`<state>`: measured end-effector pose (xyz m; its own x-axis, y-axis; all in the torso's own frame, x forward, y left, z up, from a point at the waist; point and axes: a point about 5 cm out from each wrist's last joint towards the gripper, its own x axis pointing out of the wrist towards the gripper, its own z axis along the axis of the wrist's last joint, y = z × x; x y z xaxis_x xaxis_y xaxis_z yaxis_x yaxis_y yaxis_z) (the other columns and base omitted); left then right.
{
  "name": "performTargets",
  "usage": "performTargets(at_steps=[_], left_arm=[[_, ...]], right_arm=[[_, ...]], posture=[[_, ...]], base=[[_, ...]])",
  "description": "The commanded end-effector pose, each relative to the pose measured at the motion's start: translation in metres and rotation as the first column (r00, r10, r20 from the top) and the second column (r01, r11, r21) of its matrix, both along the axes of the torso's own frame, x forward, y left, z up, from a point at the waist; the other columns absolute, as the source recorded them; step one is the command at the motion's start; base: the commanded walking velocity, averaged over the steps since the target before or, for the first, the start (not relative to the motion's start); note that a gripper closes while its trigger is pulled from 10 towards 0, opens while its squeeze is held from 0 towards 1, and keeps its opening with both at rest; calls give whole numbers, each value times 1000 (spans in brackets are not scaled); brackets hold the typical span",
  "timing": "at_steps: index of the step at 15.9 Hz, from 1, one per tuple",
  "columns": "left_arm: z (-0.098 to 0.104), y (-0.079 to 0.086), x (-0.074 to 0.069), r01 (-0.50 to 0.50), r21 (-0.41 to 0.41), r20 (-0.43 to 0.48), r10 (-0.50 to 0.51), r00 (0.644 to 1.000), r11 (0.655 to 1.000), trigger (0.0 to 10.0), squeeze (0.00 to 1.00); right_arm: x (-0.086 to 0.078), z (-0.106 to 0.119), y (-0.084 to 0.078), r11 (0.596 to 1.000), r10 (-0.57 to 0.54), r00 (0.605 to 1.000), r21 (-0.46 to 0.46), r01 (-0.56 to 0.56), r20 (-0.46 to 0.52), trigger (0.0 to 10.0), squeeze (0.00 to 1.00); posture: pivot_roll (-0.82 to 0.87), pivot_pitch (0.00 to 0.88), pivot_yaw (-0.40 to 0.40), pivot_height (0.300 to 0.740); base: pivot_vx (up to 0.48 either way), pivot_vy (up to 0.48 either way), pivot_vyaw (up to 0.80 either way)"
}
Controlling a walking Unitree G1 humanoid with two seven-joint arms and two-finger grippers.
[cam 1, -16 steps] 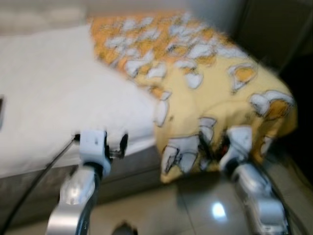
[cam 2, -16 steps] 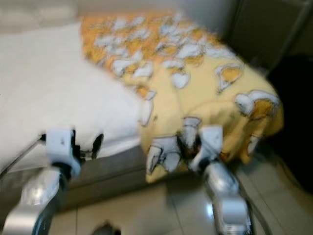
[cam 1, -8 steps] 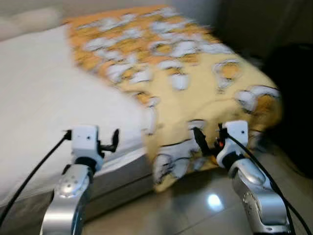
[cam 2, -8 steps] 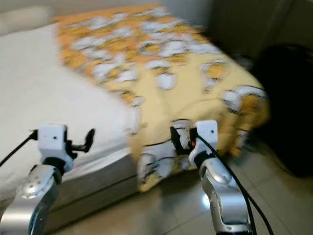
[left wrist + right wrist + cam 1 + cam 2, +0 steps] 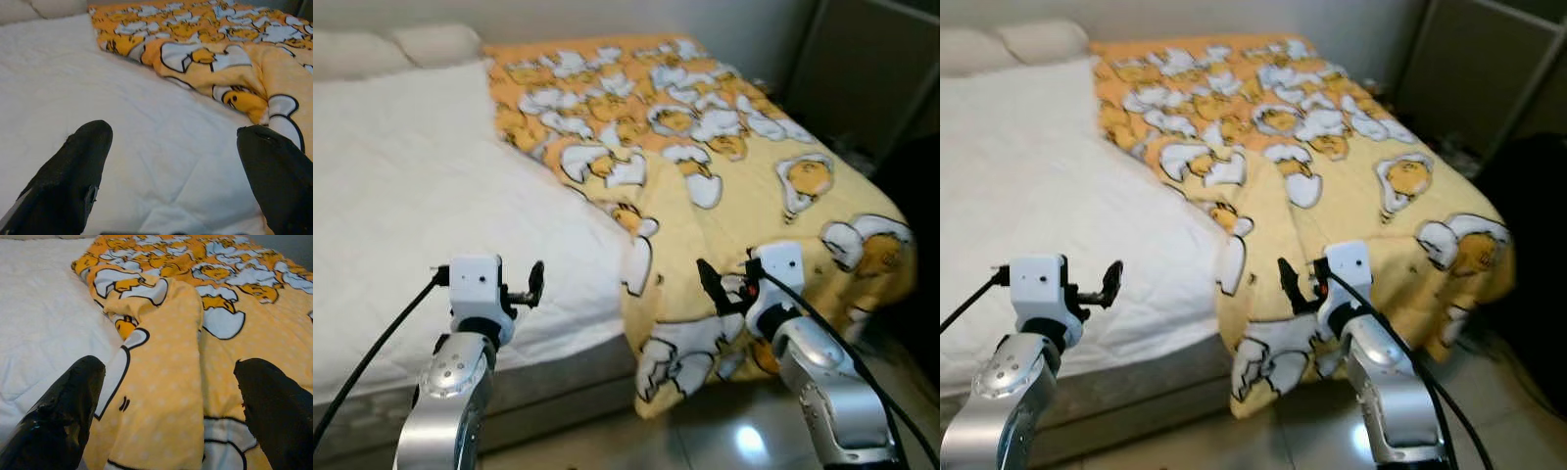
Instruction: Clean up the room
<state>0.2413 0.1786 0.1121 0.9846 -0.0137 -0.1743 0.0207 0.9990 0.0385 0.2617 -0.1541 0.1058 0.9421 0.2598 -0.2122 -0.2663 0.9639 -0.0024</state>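
Right wrist view is showing you the right end effector [image 5: 166, 396] with its fingers spread wide and empty, hovering just above the folded-back edge of the yellow blanket [image 5: 734, 166]. That blanket is lying bunched over the right half of the bed [image 5: 401, 176], with its lower corner draping over the mattress edge toward the tiled floor [image 5: 705, 436]. The left end effector [image 5: 171, 171] is also hanging open and empty, over the bare white sheet [image 5: 98, 83], near the blanket's turned-back fold but apart from it.

You are probably lining up to straighten the blanket, so watch these risks:

- The fabric is looking soft and doubled at the fold. If you are closing on it too shallowly, you are likely pinching one layer only, and the rest will be sliding out as you pull.
- If you are pinching too deep, you may be catching the sheet underneath and dragging it off the mattress.
- The left end effector is sitting over sheet, not blanket; closing there is grabbing the wrong cloth.
- The hanging corner is close to the right arm [image 5: 827, 392] and its cable; a sideways sweep could be snagging it.
- Pulling with one arm alone is likely skewing the blanket rather than spreading it.
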Motion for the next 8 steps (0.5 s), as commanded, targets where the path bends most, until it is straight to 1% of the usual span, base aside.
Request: performTargets(at_steps=[1,2,4,6,8], left_arm=[[4,-7,3,22,1,22,-22,1000,1000,10000,0],[4,-7,3,28,7,24,-29,999,1000,10000,0],[4,-10,4,44,10,22,-45,999,999,10000,0],[3,-13,3,79,3,10,-79,997,997,10000,0],[-1,-20,1,136,-1,-16,-136,991,991,10000,0]], right_arm=[[0,1,-3,1000,5,1000,-22,-5,-1,10000,0],[0,1,-4,999,10,1000,-37,-10,-2,10000,0],[0,-4,-8,999,-37,999,0,37,-35,10000,0],[1,-4,-10,999,-46,998,-18,46,-35,10000,0],[2,-8,-16,994,-90,995,-60,87,-51,10000,0]], posture=[[-31,0,-1,740],[-29,0,-2,740],[-28,0,0,740],[-30,0,3,740],[-30,0,5,740]], base=[[266,0,800],[262,0,800],[264,0,0],[257,0,0],[0,0,0]])
